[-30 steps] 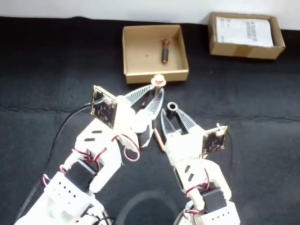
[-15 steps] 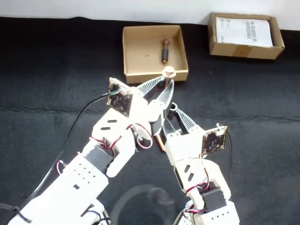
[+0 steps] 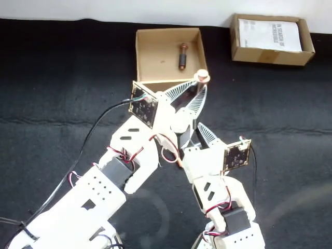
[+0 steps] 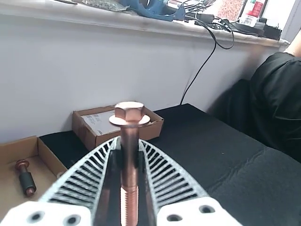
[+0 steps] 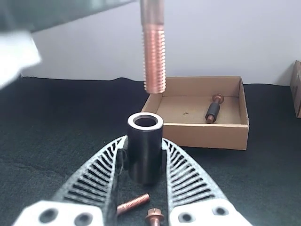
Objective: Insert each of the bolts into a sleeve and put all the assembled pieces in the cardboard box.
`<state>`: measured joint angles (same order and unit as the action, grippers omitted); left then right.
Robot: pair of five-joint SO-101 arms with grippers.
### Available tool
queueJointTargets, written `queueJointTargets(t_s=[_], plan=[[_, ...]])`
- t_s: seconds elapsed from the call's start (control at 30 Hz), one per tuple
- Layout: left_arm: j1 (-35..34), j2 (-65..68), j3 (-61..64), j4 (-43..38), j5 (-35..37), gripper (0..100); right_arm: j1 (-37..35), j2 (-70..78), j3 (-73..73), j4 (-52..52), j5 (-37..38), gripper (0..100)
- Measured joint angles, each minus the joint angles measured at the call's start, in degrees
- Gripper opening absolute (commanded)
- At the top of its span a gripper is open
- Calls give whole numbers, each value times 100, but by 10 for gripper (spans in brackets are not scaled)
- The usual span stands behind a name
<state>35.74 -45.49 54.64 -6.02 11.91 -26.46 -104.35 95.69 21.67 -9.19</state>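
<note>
I see the black cloth-covered table (image 3: 46, 78) with the open brown cardboard box (image 3: 155, 57) at its far side. My left gripper (image 3: 196, 89) hangs over the box's front wall, near one corner, its ribbed white fingers clamped on the shank of a copper-coloured flanged hex bolt (image 4: 129, 160) just under the head, thread pointing down. My right gripper (image 5: 144, 155) sits just in front of the box, fingers closed around the mid-wall of a short black cylindrical sleeve (image 5: 145, 141), upright with its bore open. The bolt's threaded tip hangs just above that bore, not yet inside and nearly in line.

One assembled bolt-and-sleeve piece (image 3: 182, 56) lies on the box floor. Two more loose copper bolts (image 5: 133, 204) lie on the table under the sleeve, farther from the box.

I judge both parts rigid, dense for their size, and slick. The flexible fingers could let either pivot, so gripping the bolt high and the sleeve at mid-wall looks right.
</note>
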Motion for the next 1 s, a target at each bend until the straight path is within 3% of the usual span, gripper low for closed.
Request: queueJointTargets(t_s=[1.0], plan=[[88, -18, 563, -70, -229, 9, -9, 9, 0, 9, 0, 7]])
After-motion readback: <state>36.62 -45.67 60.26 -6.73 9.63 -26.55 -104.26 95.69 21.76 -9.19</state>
